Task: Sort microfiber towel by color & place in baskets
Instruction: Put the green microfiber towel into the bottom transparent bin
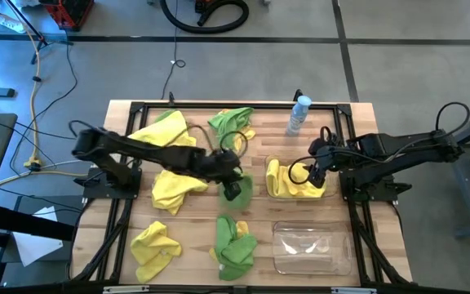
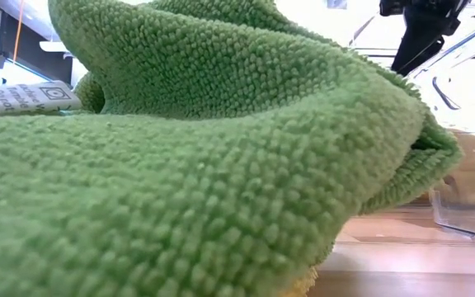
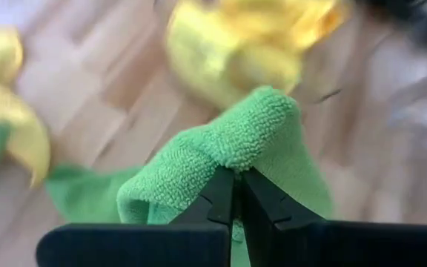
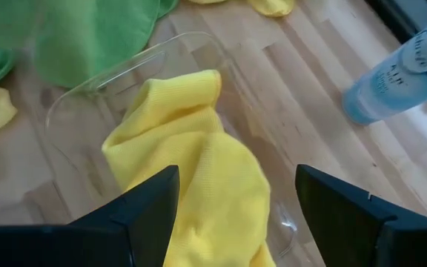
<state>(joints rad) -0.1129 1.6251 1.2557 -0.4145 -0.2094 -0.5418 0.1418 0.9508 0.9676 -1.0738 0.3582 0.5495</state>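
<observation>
In the middle of the high view the left gripper (image 1: 233, 189) has its fingers pressed together on a fold of a green towel (image 3: 258, 137). Right of centre, the right gripper (image 1: 310, 173) hangs with fingers wide apart over the upper basket (image 1: 272, 193), where a yellow towel (image 4: 199, 170) lies; the second basket (image 1: 312, 247) sits at lower right, with other towels scattered across the table (image 1: 386, 229)

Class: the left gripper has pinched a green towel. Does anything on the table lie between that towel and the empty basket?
Nothing visible does. The left gripper holds the green towel mid-table; bare wood separates it from the empty basket. Another green towel lies just beside that route.
</observation>
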